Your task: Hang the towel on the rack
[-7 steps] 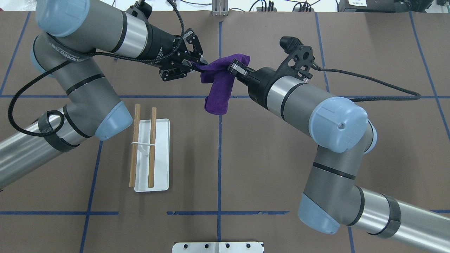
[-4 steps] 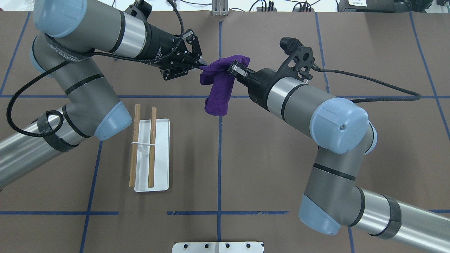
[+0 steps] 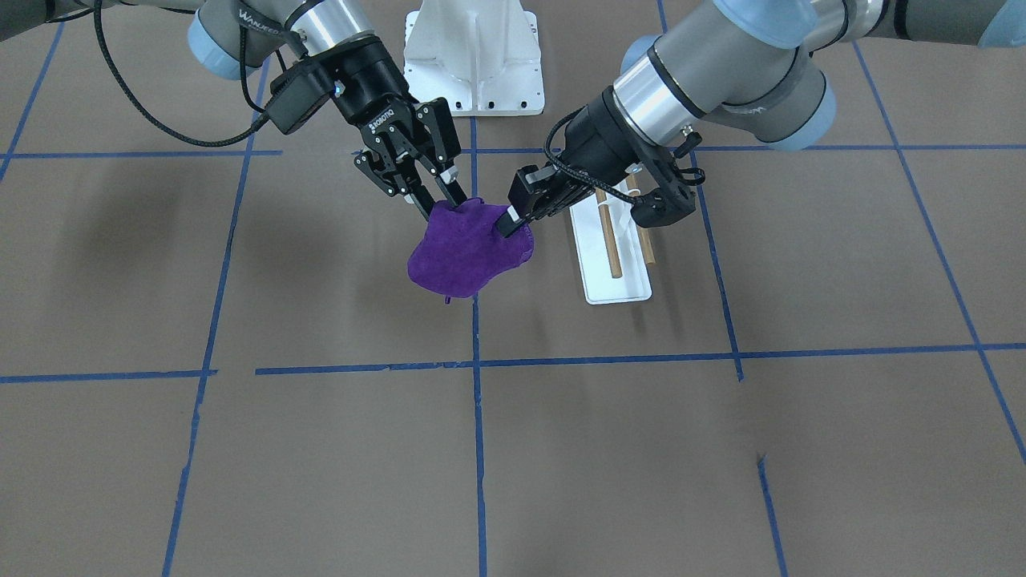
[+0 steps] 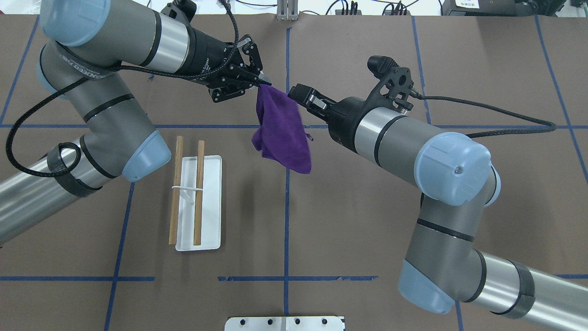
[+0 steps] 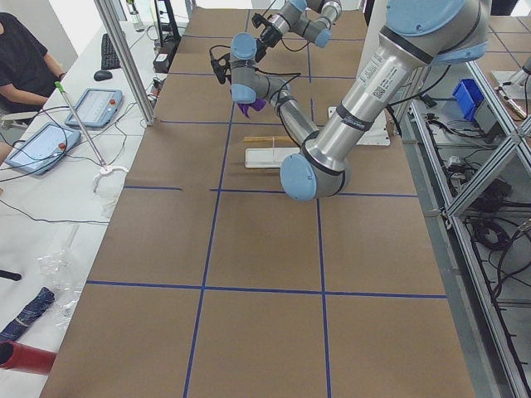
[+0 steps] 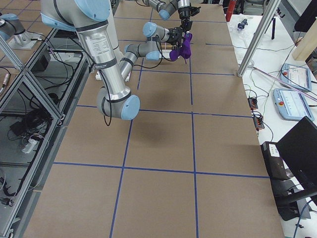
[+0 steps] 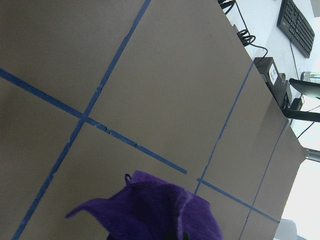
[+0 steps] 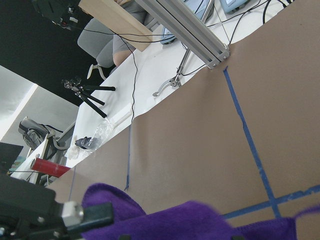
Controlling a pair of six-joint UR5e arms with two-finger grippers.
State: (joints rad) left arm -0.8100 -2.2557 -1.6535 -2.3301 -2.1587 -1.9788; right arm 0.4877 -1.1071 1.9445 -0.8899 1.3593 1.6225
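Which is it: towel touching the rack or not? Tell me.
Apart. The overhead view shows a stretch of bare table plainly between the towel and the rack.

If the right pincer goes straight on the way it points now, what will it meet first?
The towel, which the right pincer is letting go of; just past it, probably the left pincer, if heights match.

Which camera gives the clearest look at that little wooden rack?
The overhead exterior view: the whole rack lies uncovered, both dowels and base. In the front-facing view, the left arm hides one end. The left side view shows it tiny; the rest miss it.
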